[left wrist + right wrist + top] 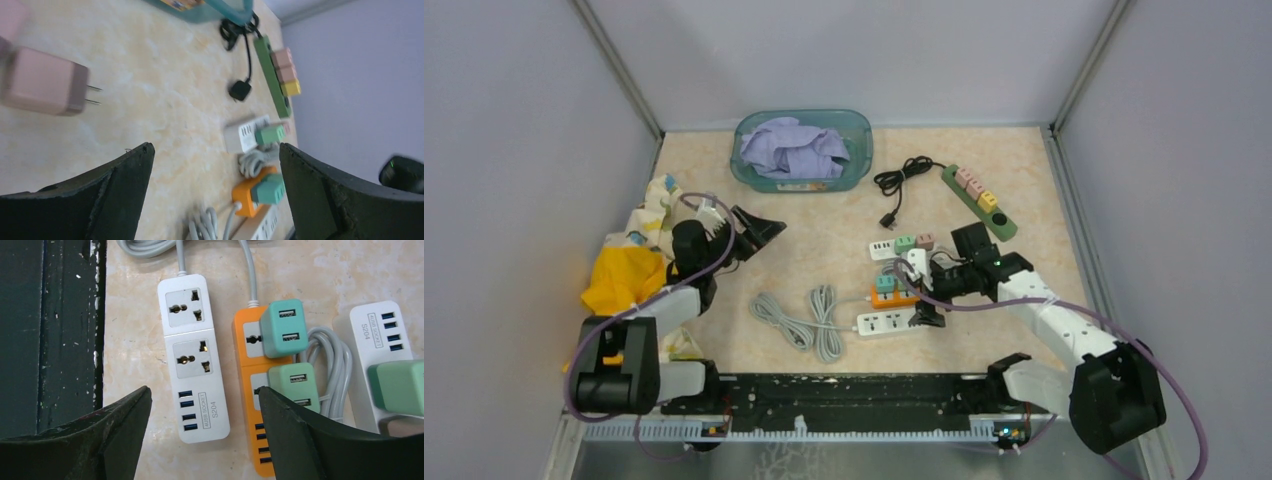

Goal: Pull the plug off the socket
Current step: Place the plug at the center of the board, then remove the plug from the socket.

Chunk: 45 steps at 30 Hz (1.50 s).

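A pink plug (42,82), free of any socket, shows blurred at the upper left of the left wrist view with its prongs bare. My left gripper (215,150) is open and empty, and sits over the table's left side (759,235). An orange socket strip (252,347) carries two teal plugs (283,327) (293,385). My right gripper (205,390) is open above the USB end of a white strip (192,355), its right finger (300,435) over the orange strip beside the lower teal plug. Another white strip (380,330) holds a green plug (397,385).
A green strip (979,200) with pink and yellow plugs lies at the back right beside a black cable (904,180). A teal bin (864,150) of purple cloth stands at the back. Grey cord coils (799,320) lie centre front, and yellow cloth (624,275) lies at the left.
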Available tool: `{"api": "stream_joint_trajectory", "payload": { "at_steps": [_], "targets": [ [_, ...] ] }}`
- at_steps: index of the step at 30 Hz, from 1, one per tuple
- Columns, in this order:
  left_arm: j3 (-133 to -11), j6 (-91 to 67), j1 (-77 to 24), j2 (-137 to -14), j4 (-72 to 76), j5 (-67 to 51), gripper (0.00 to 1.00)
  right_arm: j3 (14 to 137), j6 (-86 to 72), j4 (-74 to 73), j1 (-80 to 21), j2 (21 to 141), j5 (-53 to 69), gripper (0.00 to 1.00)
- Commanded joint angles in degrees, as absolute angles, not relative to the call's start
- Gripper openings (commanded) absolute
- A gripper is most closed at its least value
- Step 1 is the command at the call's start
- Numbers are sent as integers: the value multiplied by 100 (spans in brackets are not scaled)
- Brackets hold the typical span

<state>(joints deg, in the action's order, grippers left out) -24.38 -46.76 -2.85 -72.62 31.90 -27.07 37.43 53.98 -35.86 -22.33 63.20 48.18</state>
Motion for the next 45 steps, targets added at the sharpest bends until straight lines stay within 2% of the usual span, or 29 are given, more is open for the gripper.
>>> {"api": "stream_joint_trajectory", "payload": {
  "at_steps": [1, 4, 6, 10, 12, 16, 20, 28, 36, 39, 45],
  "targets": [
    [-1988, -5029, -358, -7294, 5508, -4659, 100, 4110, 5509, -3688, -2059, 6068, 5109, 79],
    [-1736, -5046, -812, -7340, 6306, -5025, 98, 4161, 5456, -3714, -1941, 6008, 5107, 78],
    [-1672, -4577, -1399, -7245, 6252, -4883, 97, 4242, 5436, -3770, -1858, 6009, 5084, 76],
    [-1660, -3212, -2748, -6870, 5449, -3913, 95, 4331, 5394, -3854, -1628, 6008, 5151, 73],
    [-1623, -2507, -3268, -6681, 5235, -3456, 91, 4349, 5404, -3891, -1524, 5994, 5226, 72],
    [-1617, -1250, -3830, -6472, 4948, -2879, 91, 4351, 5403, -3893, -1417, 5953, 5275, 72],
    [-1736, -573, -4092, -6789, 5026, -2810, 92, 4351, 5414, -3902, -1405, 5970, 5270, 72],
    [-2580, -186, -4497, -7708, 4450, -2485, 90, 4335, 5417, -3894, -1406, 5980, 5239, 72],
    [-3761, 67, -4892, -8614, 2831, -1941, 85, 4351, 5404, -3876, -1406, 5986, 5169, 72],
    [-3960, 185, -4960, -8824, 2642, -1943, 83, 4351, 5397, -3867, -1406, 5988, 5144, 72],
    [-4346, 593, -4976, -9148, 2317, -2343, 71, 4351, 5396, -3867, -1405, 5988, 5150, 72]
  ]
}}
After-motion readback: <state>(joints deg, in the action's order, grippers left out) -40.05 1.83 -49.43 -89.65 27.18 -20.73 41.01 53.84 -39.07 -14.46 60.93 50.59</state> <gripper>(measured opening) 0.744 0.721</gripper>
